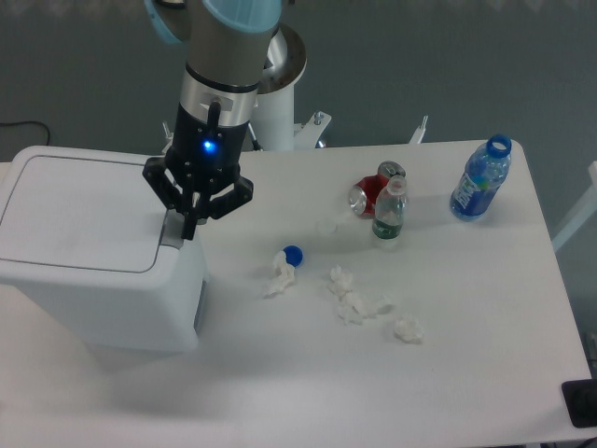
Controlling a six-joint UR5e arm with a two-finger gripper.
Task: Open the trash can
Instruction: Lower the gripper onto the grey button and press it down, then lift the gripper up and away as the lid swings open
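A white table [466, 355] fills most of the view, seen from above and slightly in front. At its left edge stands the trash can [93, 280], a large white boxy bin with rounded corners, by far the biggest thing here. Its flat lid [79, 210] lies closed, and a small grey push-button tab [171, 233] sits at the lid's right edge.

A robot arm [219, 65] with a silver and black wrist comes down from the top of the view, a blue light glowing on its black body. Its tool [190, 227] points down at a slant over the grey tab, with the dark fingers drawn together into one narrow tip that meets the tab or sits just above it; contact cannot be confirmed. The tool is clenched and grasps nothing.

Well to the right, near the table's far right corner, stands a blue plastic bottle [481, 179]. Near the table's middle, a small clear bottle [389, 212] with a green label stands upright, just beside a red drink can [373, 189] lying on its side. In front of these, several crumpled white tissues [354, 303] are scattered on the table, and a small blue bottle cap [293, 253] lies beside the leftmost tissue.
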